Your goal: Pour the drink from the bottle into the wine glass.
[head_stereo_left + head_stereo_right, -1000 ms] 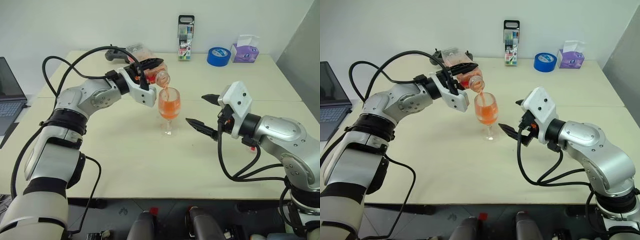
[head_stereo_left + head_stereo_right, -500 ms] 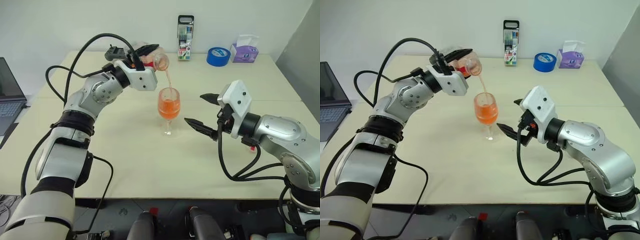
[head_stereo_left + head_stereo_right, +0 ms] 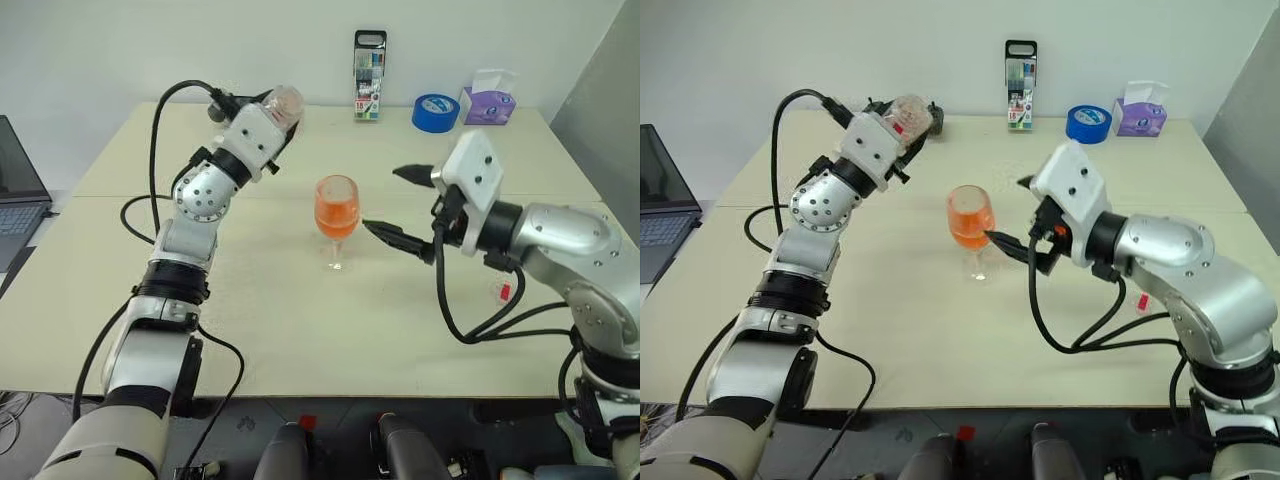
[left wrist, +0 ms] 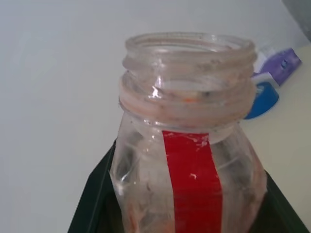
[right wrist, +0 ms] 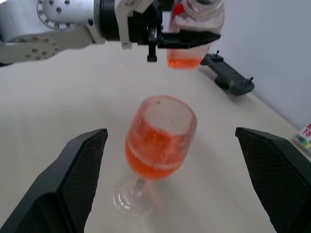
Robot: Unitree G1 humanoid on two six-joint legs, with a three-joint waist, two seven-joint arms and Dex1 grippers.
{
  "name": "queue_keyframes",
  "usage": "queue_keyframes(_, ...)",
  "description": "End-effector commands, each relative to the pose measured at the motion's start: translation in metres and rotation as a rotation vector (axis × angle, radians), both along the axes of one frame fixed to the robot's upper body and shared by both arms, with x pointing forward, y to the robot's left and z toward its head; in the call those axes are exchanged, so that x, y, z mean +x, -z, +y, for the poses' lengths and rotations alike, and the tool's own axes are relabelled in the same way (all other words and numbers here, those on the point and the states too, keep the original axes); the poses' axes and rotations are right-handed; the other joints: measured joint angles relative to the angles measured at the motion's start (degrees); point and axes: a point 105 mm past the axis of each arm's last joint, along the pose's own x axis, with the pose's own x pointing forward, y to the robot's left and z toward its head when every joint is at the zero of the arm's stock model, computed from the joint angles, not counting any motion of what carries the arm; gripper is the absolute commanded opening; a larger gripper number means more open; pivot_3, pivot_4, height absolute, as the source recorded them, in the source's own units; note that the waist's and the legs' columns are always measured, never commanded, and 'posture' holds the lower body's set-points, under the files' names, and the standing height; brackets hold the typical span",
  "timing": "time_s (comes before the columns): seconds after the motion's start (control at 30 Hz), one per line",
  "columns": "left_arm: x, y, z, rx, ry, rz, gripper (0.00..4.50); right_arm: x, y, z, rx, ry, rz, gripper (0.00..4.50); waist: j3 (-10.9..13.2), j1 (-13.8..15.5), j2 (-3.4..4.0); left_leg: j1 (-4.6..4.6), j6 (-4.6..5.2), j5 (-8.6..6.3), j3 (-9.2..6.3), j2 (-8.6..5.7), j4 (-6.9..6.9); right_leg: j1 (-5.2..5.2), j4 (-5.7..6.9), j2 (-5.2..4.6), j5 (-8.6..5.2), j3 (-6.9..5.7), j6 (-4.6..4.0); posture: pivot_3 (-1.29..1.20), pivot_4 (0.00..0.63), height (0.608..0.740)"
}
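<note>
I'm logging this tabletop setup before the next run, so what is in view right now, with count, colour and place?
wine glass: one, clear, mid-table, holding orange drink.
bottle: one, clear with a red label strip, uncapped, held upright above the table's far left; a little orange left at its bottom.
marker case: one, black-topped, upright at the far edge.
tape roll: one, blue, far edge.
tissue pack: one, purple, far right.
black device: one, behind the bottle.
laptop: one, dark, left edge.
table: one, beige.
left gripper: shut on the bottle.
right gripper: fingers open, right of the glass.
</note>
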Motion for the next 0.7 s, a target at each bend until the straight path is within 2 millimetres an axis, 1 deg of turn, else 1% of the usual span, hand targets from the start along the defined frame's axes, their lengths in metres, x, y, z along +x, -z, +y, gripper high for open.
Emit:
queue_keyframes(0.03, -0.003, -0.021, 0.026, -0.227, -0.063, 0.023, 1.69, 0.003, -0.021, 0.004, 0.033, -0.004, -0.021, 4.50, 0.0, 0.0, 0.00, 0.00, 0.00, 0.00, -0.01, 0.02, 0.00, -0.01, 0.00, -0.01, 0.00, 0.02, 0.00, 0.00, 0.150, 0.740)
queue_keyframes(0.1, -0.002, -0.015, 0.034, -0.294, -0.092, 0.071, 1.69, 0.011, -0.024, 0.008, 0.042, 0.002, 0.010, 4.50, 0.0, 0.1, 0.00, 0.00, 0.00, 0.00, -0.03, 0.01, -0.01, 0.00, -0.01, -0.02, 0.00, 0.00, 0.00, 0.00, 0.150, 0.740)
queue_keyframes(0.2, 0.001, -0.002, 0.055, -0.439, -0.151, 0.164, 1.69, 0.023, -0.026, 0.017, 0.041, 0.003, 0.033, 4.50, 0.0, 0.1, 0.00, 0.02, 0.00, 0.00, -0.05, 0.00, 0.00, 0.00, 0.01, -0.12, 0.00, 0.04, -0.01, 0.00, 0.150, 0.740)
queue_keyframes(0.27, 0.002, 0.013, 0.067, -0.497, -0.184, 0.226, 1.69, 0.029, -0.028, 0.023, 0.039, -0.001, 0.029, 4.50, 0.0, 0.1, 0.00, 0.03, 0.00, 0.00, -0.06, 0.00, 0.00, -0.02, 0.02, -0.19, 0.01, 0.05, -0.01, 0.00, 0.150, 0.740)
queue_keyframes(0.37, 0.002, 0.032, 0.085, -0.584, -0.214, 0.288, 1.69, 0.034, -0.031, 0.031, 0.042, -0.030, 0.019, 4.50, 0.0, 0.0, 0.00, 0.02, -0.01, 0.00, -0.06, 0.01, -0.02, -0.06, 0.01, -0.22, 0.01, 0.07, -0.01, 0.00, 0.150, 0.740)
queue_keyframes(0.43, 0.004, 0.044, 0.094, -0.597, -0.238, 0.323, 1.69, 0.038, -0.033, 0.035, 0.054, -0.037, 0.029, 4.50, 0.0, 0.1, 0.00, 0.00, -0.01, 0.00, -0.07, 0.01, -0.02, -0.08, 0.00, -0.23, 0.01, 0.08, -0.02, 0.00, 0.150, 0.740)
queue_keyframes(0.53, 0.006, 0.059, 0.105, -0.564, -0.280, 0.354, 1.69, 0.041, -0.034, 0.040, 0.061, -0.047, 0.040, 4.50, 0.0, 0.1, -0.01, 0.01, -0.02, 0.01, -0.08, 0.00, -0.02, -0.07, 0.00, -0.24, 0.01, 0.04, -0.02, 0.00, 0.150, 0.740)
queue_keyframes(0.7, 0.008, 0.074, 0.115, -0.606, -0.253, 0.399, 1.69, 0.040, -0.038, 0.045, 0.059, -0.077, 0.041, 4.50, 0.0, 0.1, -0.01, 0.00, -0.02, 0.01, -0.07, -0.04, -0.02, -0.07, -0.03, -0.31, 0.02, 0.06, -0.02, 0.00, 0.150, 0.740)
